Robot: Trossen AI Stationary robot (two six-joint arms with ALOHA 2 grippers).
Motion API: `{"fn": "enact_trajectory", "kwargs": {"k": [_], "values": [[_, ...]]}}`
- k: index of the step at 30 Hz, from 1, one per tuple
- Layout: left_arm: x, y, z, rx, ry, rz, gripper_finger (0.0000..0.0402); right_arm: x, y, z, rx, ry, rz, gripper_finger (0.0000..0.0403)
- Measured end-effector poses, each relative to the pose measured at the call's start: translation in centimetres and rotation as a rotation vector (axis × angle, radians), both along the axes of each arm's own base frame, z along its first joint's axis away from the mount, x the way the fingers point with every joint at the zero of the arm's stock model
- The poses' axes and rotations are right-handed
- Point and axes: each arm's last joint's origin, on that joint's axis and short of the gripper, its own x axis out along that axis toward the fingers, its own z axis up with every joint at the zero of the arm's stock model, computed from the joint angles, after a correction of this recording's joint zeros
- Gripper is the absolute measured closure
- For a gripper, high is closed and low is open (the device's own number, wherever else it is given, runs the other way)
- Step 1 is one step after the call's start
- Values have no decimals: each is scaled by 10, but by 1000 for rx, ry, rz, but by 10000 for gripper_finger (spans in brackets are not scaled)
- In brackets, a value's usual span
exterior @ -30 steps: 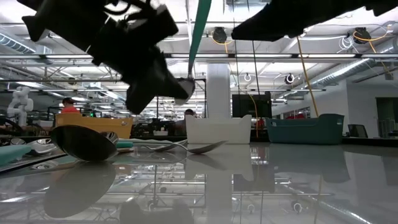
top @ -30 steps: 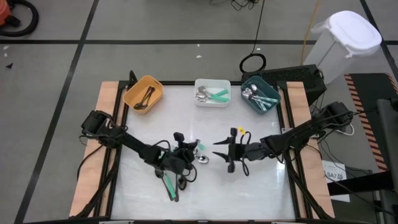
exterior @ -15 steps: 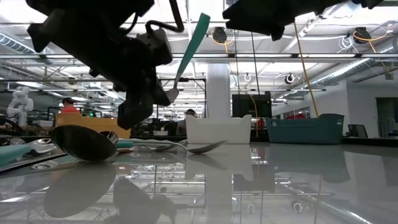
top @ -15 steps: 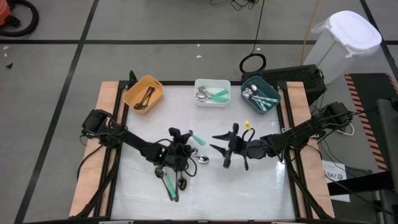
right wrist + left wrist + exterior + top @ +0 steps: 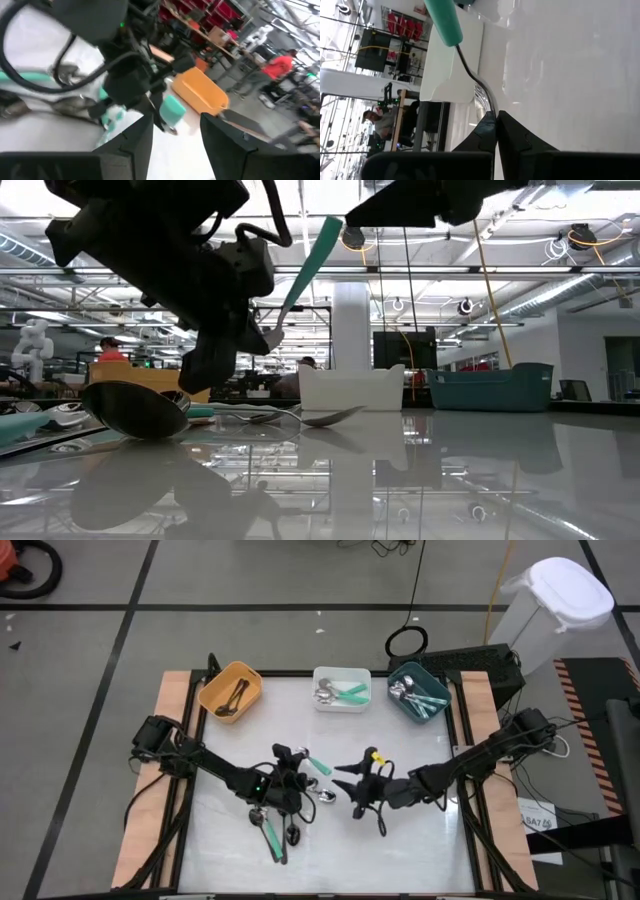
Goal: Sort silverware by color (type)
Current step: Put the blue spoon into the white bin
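My left gripper [image 5: 292, 762] is clamped on a mint-handled spoon [image 5: 305, 265], and since a second ago it has tipped from hanging nearly straight to leaning, handle pointing toward my right gripper. In the left wrist view the fingers pinch the spoon's metal neck (bowl end hidden). My right gripper [image 5: 352, 787] has slid in closer across the table, fingers spread with nothing between them, now just beside the left one. I read that as a handover setting up, or right going for the loose spoons [image 5: 285, 835] lying under the left arm. Plenty still unsorted.
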Motion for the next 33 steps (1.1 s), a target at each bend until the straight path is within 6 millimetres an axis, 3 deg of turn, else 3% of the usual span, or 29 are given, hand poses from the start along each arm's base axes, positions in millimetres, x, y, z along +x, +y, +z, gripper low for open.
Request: {"fn": "enact_trajectory", "kwargs": {"k": [10, 14, 33], "values": [[-2, 1, -1, -16, 3, 11, 399, 12, 5, 34, -286, 255, 40, 243], [-2, 1, -2, -25, 6, 7, 399, 17, 4, 46, -332, 316, 195, 243], [-1, 6, -2, -51, -2, 24, 399, 34, -32, 35, -365, 433, 278, 243]]}}
